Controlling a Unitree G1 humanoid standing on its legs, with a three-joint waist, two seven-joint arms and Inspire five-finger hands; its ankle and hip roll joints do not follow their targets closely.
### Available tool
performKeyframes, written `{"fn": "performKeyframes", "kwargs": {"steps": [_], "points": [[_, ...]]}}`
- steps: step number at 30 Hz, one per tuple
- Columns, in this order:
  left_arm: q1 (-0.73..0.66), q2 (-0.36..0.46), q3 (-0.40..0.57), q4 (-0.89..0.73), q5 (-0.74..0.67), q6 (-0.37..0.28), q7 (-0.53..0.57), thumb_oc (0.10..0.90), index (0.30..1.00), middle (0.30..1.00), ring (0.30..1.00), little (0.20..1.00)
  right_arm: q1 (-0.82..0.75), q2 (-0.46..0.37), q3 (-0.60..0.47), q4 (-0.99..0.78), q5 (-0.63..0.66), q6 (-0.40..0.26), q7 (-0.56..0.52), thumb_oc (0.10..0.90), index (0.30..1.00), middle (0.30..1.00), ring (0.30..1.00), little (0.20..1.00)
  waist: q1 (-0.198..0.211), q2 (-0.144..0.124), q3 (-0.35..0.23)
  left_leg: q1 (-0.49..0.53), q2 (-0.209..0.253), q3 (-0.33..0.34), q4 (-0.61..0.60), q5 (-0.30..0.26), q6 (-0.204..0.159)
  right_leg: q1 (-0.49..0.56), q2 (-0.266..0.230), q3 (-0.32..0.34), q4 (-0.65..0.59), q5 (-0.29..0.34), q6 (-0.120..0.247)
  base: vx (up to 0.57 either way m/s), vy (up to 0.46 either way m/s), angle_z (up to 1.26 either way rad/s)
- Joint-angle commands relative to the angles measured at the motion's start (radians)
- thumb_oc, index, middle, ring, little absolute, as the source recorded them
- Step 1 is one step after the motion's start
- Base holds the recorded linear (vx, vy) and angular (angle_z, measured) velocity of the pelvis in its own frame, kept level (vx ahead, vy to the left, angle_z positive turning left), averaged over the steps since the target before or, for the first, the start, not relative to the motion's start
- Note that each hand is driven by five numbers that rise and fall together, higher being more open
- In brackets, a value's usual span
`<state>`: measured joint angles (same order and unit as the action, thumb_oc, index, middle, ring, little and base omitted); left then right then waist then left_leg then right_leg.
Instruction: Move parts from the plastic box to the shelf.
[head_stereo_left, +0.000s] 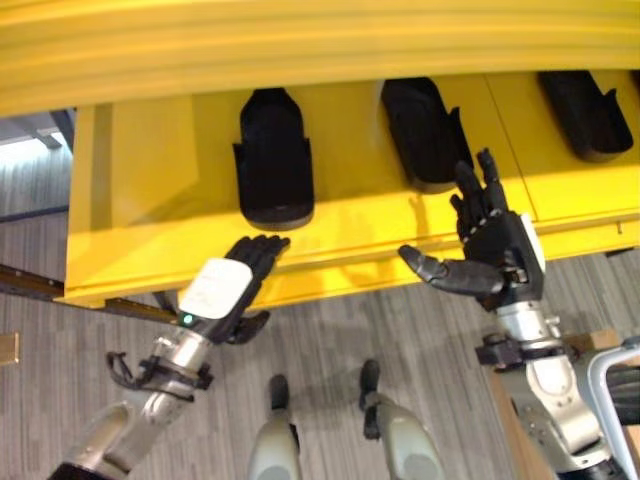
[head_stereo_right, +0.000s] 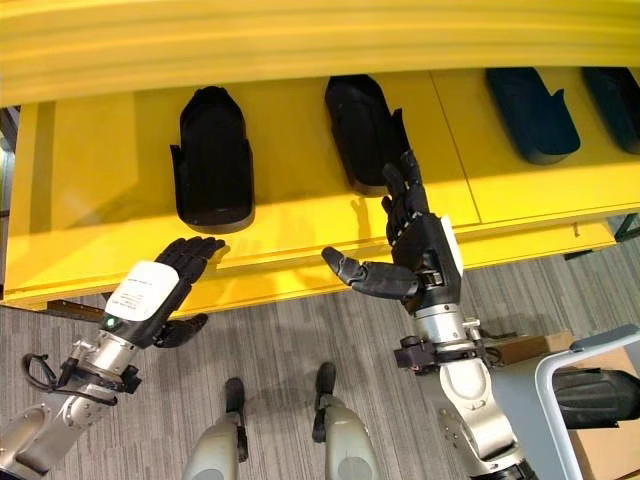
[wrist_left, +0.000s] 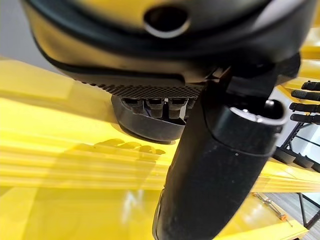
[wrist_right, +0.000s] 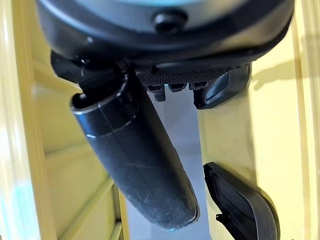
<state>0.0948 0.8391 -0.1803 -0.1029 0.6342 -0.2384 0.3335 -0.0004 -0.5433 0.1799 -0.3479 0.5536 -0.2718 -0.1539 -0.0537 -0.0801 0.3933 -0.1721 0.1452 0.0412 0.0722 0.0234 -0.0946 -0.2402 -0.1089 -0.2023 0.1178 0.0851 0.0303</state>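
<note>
Black parts (head_stereo_left: 273, 160) on yellow shelf (head_stereo_left: 160, 200), beyond empty, straight-fingered left hand (head_stereo_left: 225, 285) and right hand (head_stereo_left: 495, 245)

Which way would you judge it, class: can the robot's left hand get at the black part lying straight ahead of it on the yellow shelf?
Probably yes: the open left hand sits at the yellow shelf's front edge, just short of the black part, nothing between them.

Several parts lie in a row on the shelf (head_stereo_right: 90, 180): one part (head_stereo_right: 213, 160) at left, a second part (head_stereo_right: 362, 128) right of it, and further right perhaps two more parts (head_stereo_right: 530, 112).
</note>
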Motion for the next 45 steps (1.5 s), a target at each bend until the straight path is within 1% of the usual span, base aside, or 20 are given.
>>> {"fn": "performKeyframes", "kwargs": {"steps": [1,9,14,21,30,45], "points": [[-0.055,0.011,0.004,-0.032,-0.025,-0.026,0.04,0.9,1.0,1.0,1.0,1.0,-0.059,0.008,-0.04,-0.083,-0.011,-0.106,-0.006,0.9,1.0,1.0,1.0,1.0,-0.009,-0.006,-0.064,0.074,0.1,0.019,-0.058,0.008,-0.01,-0.06,-0.11,0.031,0.175,-0.078,0.12,0.0,0.0,0.0],[-0.072,0.001,-0.013,0.033,-0.026,-0.016,0.045,0.9,1.0,1.0,1.0,1.0,-0.05,0.009,-0.04,-0.086,-0.005,-0.106,-0.004,0.9,1.0,1.0,1.0,1.0,-0.011,-0.016,-0.062,0.069,0.101,0.022,-0.053,0.007,-0.011,-0.063,-0.105,0.037,0.166,-0.075,0.118,0.0,0.0,0.0],[-0.106,-0.021,-0.039,0.092,-0.024,0.003,0.05,0.9,1.0,1.0,1.0,1.0,-0.053,0.007,-0.032,-0.088,-0.003,-0.108,-0.004,0.9,1.0,1.0,1.0,1.0,-0.015,-0.023,-0.059,0.064,0.104,0.025,-0.048,0.006,-0.013,-0.068,-0.101,0.039,0.162,-0.072,0.117,0.0,0.0,0.0],[-0.156,-0.049,-0.083,0.144,-0.027,0.01,0.051,0.9,1.0,1.0,1.0,1.0,-0.055,0.005,-0.027,-0.087,-0.002,-0.105,-0.005,0.9,1.0,1.0,1.0,1.0,-0.021,-0.028,-0.056,0.06,0.104,0.031,-0.045,0.006,-0.014,-0.071,-0.098,0.043,0.161,-0.069,0.116,0.0,0.0,0.0],[-0.206,-0.071,-0.113,0.169,-0.018,0.019,0.06,0.9,1.0,1.0,1.0,1.0,-0.05,0.004,-0.029,-0.094,-0.005,-0.106,-0.008,0.9,1.0,1.0,1.0,1.0,-0.034,-0.029,-0.05,0.06,0.105,0.039,-0.043,0.005,-0.016,-0.081,-0.094,0.054,0.162,-0.066,0.116,0.0,0.0,0.0],[-0.241,-0.083,-0.118,0.197,-0.02,0.035,0.074,0.9,1.0,1.0,1.0,1.0,-0.038,0.001,-0.032,-0.099,-0.005,-0.108,-0.01,0.9,1.0,1.0,1.0,1.0,-0.043,-0.032,-0.042,0.054,0.107,0.044,-0.037,0.005,-0.017,-0.092,-0.09,0.062,0.162,-0.063,0.115,0.0,-0.002,-0.03]]}}
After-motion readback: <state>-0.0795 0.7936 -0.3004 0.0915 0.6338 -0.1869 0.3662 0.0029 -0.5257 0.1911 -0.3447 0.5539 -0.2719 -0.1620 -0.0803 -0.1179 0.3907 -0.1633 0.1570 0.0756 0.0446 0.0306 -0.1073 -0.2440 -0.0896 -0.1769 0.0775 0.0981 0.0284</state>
